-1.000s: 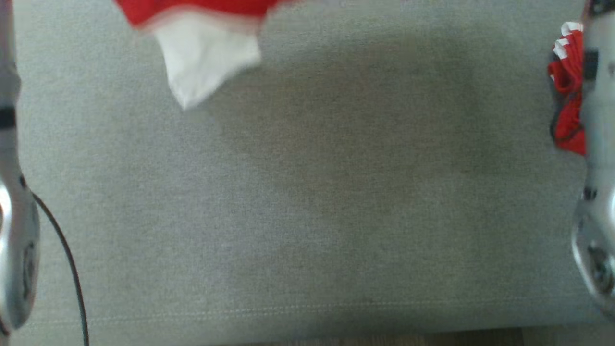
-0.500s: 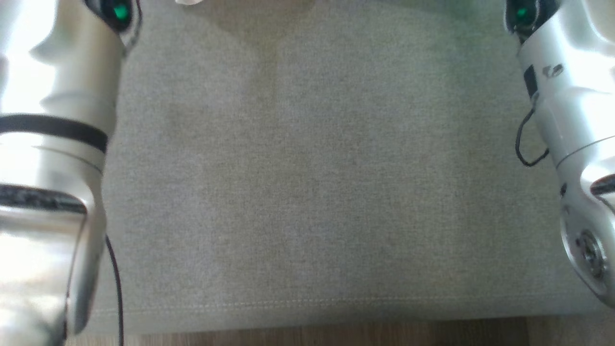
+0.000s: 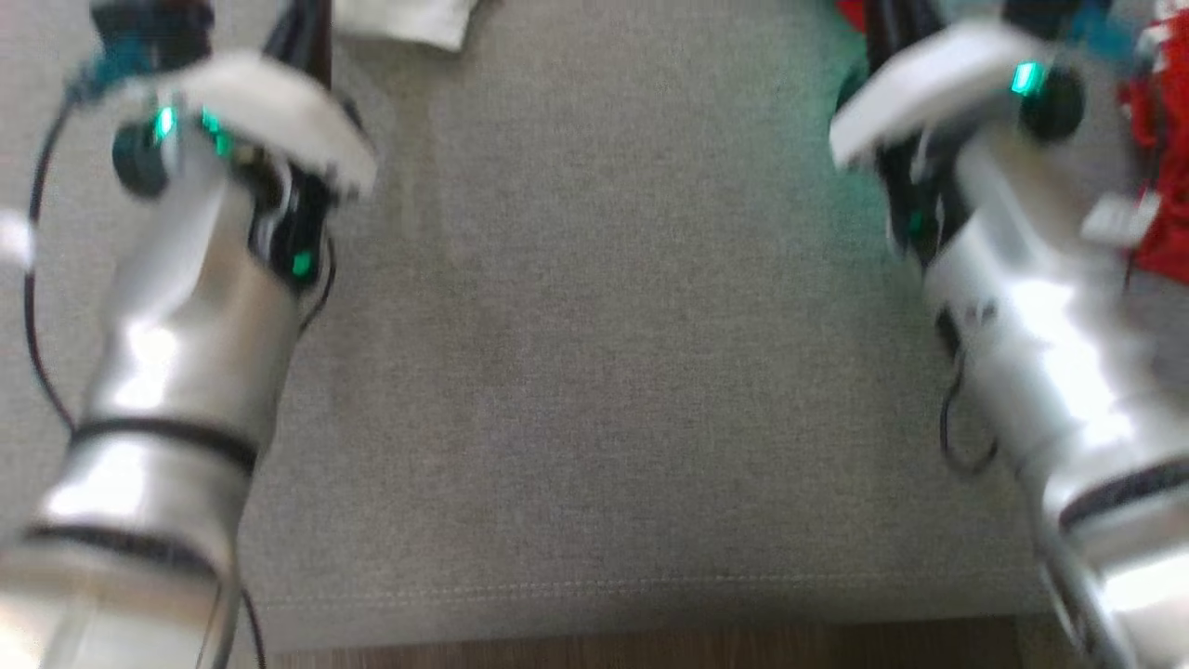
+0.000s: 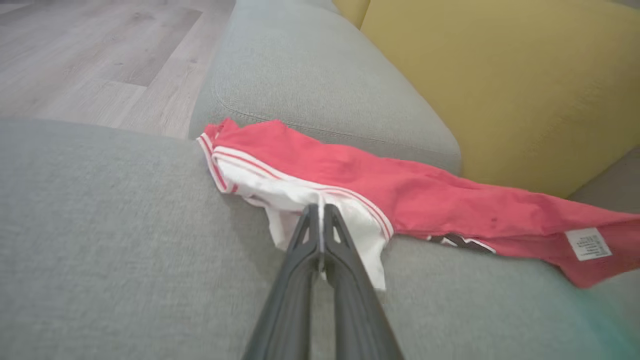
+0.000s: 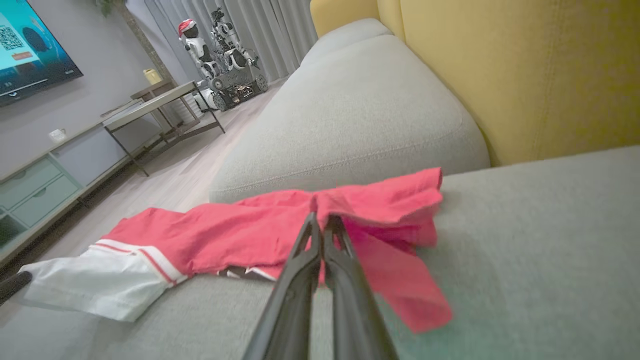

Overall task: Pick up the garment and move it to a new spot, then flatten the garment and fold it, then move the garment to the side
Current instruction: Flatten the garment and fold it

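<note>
The garment [image 4: 400, 195] is a red shirt with white striped ends, stretched sideways across the grey sofa seat [image 3: 594, 325] near the yellow backrest [image 4: 500, 75]. In the left wrist view my left gripper [image 4: 320, 207] is shut on the shirt's white end. The right wrist view has my right gripper [image 5: 321, 217] shut on a bunched red fold of the garment [image 5: 225, 235]. In the blurred head view both silver arms reach forward, the left gripper [image 3: 302, 37] by a white piece of the garment [image 3: 399, 23], the right gripper [image 3: 887, 37] beside red cloth [image 3: 1156, 139].
The seat's front edge and wooden floor [image 3: 650, 650] lie along the bottom of the head view. A second grey cushion [image 5: 350, 115] adjoins the seat. Beyond the sofa stand a metal-legged table [image 5: 160, 100], a low cabinet [image 5: 40, 185] and a wall screen [image 5: 30, 45].
Both arms have come down and further into the head view. The white corner that hung at the upper left now lies at the top edge. Both grips have held.
</note>
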Controlling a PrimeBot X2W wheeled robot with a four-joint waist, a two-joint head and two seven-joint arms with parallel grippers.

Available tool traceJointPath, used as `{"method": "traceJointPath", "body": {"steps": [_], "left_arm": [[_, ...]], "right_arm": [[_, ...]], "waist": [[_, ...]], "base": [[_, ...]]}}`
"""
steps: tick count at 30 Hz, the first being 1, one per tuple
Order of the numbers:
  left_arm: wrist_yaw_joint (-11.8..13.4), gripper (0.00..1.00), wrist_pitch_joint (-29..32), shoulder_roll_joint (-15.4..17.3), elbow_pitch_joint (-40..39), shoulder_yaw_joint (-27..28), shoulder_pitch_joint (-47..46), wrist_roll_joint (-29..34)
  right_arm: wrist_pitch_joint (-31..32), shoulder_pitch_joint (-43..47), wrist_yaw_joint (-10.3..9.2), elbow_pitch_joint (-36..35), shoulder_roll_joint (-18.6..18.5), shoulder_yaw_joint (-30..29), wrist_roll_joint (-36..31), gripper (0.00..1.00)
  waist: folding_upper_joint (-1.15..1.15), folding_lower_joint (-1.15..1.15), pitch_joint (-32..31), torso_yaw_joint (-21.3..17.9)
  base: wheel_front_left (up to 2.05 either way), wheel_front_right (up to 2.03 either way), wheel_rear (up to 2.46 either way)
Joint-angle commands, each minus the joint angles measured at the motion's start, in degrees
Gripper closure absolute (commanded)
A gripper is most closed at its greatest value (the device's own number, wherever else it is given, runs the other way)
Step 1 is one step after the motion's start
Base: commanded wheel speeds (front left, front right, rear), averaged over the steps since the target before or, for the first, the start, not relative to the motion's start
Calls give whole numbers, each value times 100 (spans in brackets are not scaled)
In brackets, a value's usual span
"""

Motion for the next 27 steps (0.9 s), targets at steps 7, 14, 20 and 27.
{"method": "traceJointPath", "body": {"steps": [7, 14, 20, 27], "left_arm": [[18, 100, -68, 717, -2442, 811, 2270, 432], [327, 100, -69, 824, -4406, 1160, 4534, 844], [894, 100, 617, 963, -6150, 1071, 6166, 833], [1459, 100, 1403, 1080, -7517, 1047, 7325, 769]], "right_arm": [[-98, 1850, -4, -1040, -296, 34, 364, 100], [-38, 3528, -4, -1750, -547, -106, 550, 100], [391, 5017, -4, -2830, -796, -710, 423, 100], [1337, 6586, -4, -4466, -517, -1700, -140, 100]], "waist": [[0, 0, -827, 167], [0, 0, -1507, 283], [0, 0, -1947, 367], [0, 0, -2288, 371]], "base": [[0, 0, 0], [0, 0, 0], [0, 0, 0], [0, 0, 0]]}}
